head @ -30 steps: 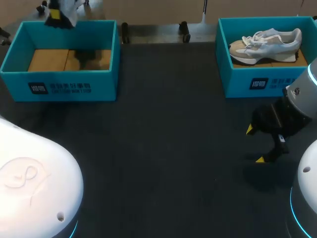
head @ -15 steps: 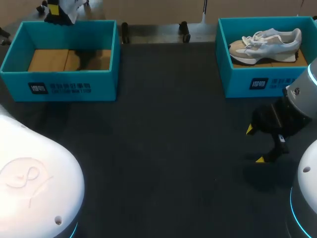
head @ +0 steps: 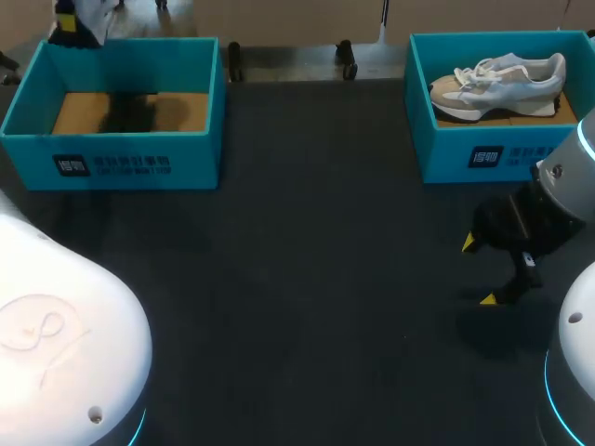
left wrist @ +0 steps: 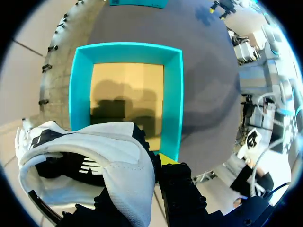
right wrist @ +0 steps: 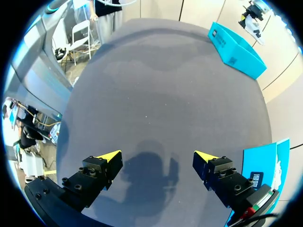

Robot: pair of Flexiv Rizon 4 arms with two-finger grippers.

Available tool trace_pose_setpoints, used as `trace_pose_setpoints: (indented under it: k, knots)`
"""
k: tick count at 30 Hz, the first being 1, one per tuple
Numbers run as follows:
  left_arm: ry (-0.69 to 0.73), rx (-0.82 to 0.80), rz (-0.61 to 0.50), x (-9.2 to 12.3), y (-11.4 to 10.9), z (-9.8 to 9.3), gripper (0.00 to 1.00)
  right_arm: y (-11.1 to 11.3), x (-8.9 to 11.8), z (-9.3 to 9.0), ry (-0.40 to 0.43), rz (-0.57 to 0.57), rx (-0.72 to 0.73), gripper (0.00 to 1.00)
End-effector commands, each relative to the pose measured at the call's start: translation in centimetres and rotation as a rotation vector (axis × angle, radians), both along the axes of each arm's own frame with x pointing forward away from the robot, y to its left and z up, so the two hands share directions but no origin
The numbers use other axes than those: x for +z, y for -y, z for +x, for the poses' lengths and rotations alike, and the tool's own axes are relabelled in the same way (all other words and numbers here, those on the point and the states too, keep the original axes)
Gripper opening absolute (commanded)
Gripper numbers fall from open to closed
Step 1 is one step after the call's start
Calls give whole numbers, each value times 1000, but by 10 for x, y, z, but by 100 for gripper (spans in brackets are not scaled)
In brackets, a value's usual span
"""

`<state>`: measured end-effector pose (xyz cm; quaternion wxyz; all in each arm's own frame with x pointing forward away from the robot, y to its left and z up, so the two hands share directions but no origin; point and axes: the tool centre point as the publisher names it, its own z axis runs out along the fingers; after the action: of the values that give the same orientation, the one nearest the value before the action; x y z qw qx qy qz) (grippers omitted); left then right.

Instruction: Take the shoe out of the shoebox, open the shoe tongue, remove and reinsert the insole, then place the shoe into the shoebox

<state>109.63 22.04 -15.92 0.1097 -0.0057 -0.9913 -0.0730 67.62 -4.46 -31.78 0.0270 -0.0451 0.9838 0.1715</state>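
Left arm: the left tool (head: 67,26) is clamped on the white-and-black shoe (left wrist: 94,158), which is held aloft past the far-left corner of the teal cardboard shoebox (head: 191,163).
Print: a dark label (head: 112,165) with pale writing is carried on the front wall; its wording is not given here.
Risk: should the grip slacken, the shoe could be dropped outside the box or over the far edge.
Right arm: the right tool (right wrist: 157,157) is spread wide, nothing held, over the dark grey worktop (head: 307,279).
Far right: a white-and-beige lace-up sneaker (head: 497,82) is kept in a second teal shoebox (head: 446,158).
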Motion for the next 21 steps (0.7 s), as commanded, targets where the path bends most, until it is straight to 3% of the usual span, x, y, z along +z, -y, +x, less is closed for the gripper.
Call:
trace_pose_setpoints:
  k: [1,7,11,17,21]
  knots:
    - [-10,-82,-13,-6,-14,8,0,0,0,-1,2,-1,0,100]
    - [33,-311,-9,-3,-31,-1,0,0,0,-1,2,-1,0,100]
    - [28,-691,14,1,-44,-20,0,0,0,-1,2,-1,0,100]
    - [-3,-1091,60,7,-66,-41,0,0,0,-1,2,-1,0,100]
    - [-4,-1100,36,6,-70,-42,0,0,0,-1,2,-1,0,100]
